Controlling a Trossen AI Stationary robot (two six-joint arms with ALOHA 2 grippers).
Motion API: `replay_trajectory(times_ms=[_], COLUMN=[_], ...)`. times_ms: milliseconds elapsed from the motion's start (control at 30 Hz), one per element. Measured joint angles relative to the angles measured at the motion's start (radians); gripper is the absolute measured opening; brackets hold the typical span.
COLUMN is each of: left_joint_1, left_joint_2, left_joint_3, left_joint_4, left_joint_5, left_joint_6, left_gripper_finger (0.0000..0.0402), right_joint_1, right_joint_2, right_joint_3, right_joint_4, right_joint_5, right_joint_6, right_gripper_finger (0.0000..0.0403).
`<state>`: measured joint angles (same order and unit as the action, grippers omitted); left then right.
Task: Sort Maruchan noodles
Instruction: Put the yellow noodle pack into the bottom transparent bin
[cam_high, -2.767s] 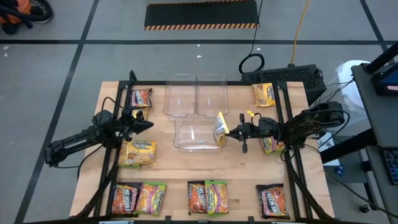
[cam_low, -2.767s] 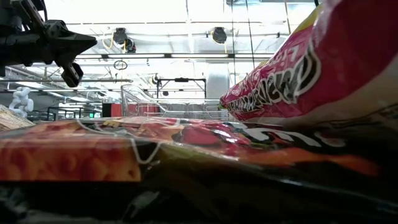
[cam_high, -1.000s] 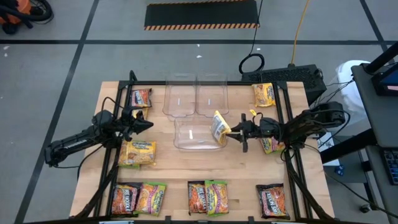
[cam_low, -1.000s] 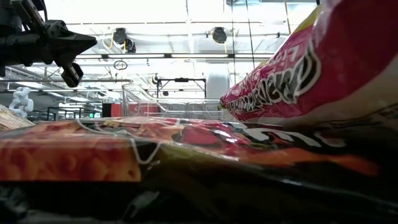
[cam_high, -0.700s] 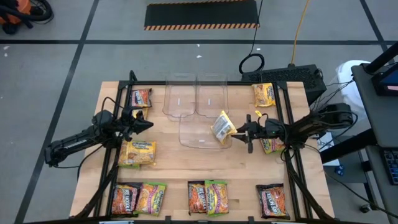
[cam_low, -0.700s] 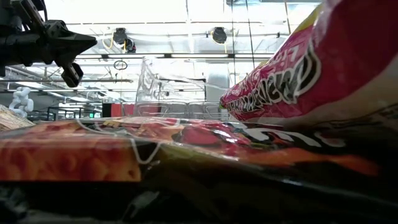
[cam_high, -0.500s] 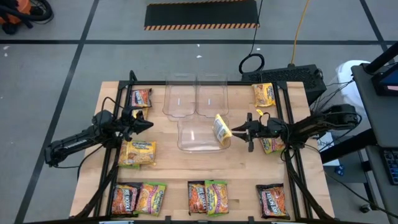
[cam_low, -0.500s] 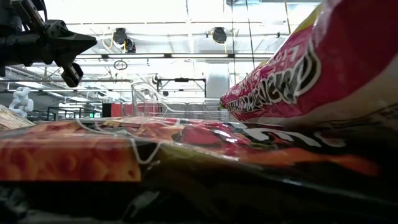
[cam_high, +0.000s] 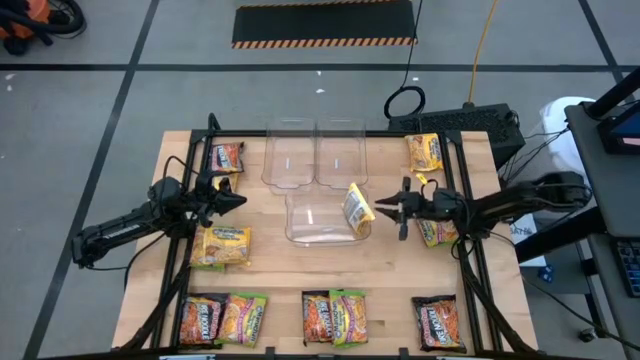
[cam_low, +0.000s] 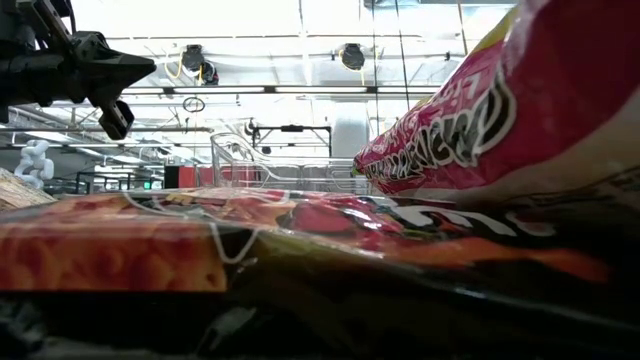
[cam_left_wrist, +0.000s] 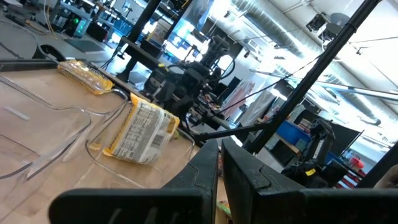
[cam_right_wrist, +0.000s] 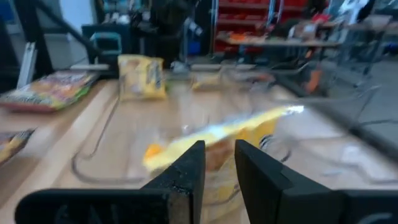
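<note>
One yellow Maruchan noodles packet (cam_high: 357, 207) leans tilted against the right wall of the nearest clear bin (cam_high: 310, 222); it also shows in the left wrist view (cam_left_wrist: 140, 127). My right gripper (cam_high: 380, 206) is open, level, just right of that packet; no touch shows. In its wrist view the packet (cam_right_wrist: 205, 134) is blurred beyond the fingertips (cam_right_wrist: 217, 148). My left gripper (cam_high: 240, 199) hangs shut and empty over the table's left part (cam_low: 130, 75). Other packets lie flat around the table's edges.
Two more clear bins (cam_high: 290, 155) (cam_high: 340, 152) stand at the back. Packets lie at the far left (cam_high: 227, 157), left (cam_high: 222, 245), far right (cam_high: 425, 152), under my right arm (cam_high: 435, 232), and several along the near edge (cam_high: 330, 318). Bare wood lies mid-table.
My right gripper has drawn back toward the table's right edge and risen a little. The nearest bin was dragged slightly rightward, one side tipping up for a moment, then settled flat. The yellow packet has stayed leaning at the bin's right wall.
</note>
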<state>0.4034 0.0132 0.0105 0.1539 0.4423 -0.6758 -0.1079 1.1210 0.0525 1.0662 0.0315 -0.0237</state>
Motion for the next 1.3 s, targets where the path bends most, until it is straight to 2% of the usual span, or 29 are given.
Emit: replay_trajectory(times_ms=[167, 433, 533, 667, 767, 933, 1100, 1300], left_joint_1=[0.000, 0.000, 0.000, 0.000, 0.000, 0.000, 0.000, 0.000], left_joint_2=[0.000, 0.000, 0.000, 0.000, 0.000, 0.000, 0.000, 0.000], left_joint_3=[0.000, 0.000, 0.000, 0.000, 0.000, 0.000, 0.000, 0.000], left_joint_4=[0.000, 0.000, 0.000, 0.000, 0.000, 0.000, 0.000, 0.000], left_joint_5=[0.000, 0.000, 0.000, 0.000, 0.000, 0.000, 0.000, 0.000], left_joint_6=[0.001, 0.024, 0.024, 0.026, 0.026, 0.026, 0.026, 0.026], left_gripper_finger=[0.0026, 0.0026, 0.0026, 0.0026, 0.0026, 0.0026, 0.0026, 0.0026], right_joint_1=[0.001, 0.000, -0.002, -0.004, -0.004, -0.004, -0.004, -0.015], right_joint_2=[-0.126, -0.378, -0.468, -0.552, -0.581, -0.594, -0.589, -0.544], right_joint_3=[0.001, 0.015, 0.086, 0.237, 0.360, 0.538, 0.641, 0.662], right_joint_4=[-0.029, -0.272, -0.467, -0.886, -1.183, -1.542, -1.794, -1.971], right_joint_5=[0.076, 0.184, 0.209, 0.276, 0.338, 0.386, 0.388, 0.386], right_joint_6=[-0.034, -0.076, -0.143, -0.238, -0.257, -0.258, -0.251, -0.248], right_gripper_finger=[0.0084, 0.0084, 0.0084, 0.0084, 0.0084, 0.0084, 0.0084, 0.0084])
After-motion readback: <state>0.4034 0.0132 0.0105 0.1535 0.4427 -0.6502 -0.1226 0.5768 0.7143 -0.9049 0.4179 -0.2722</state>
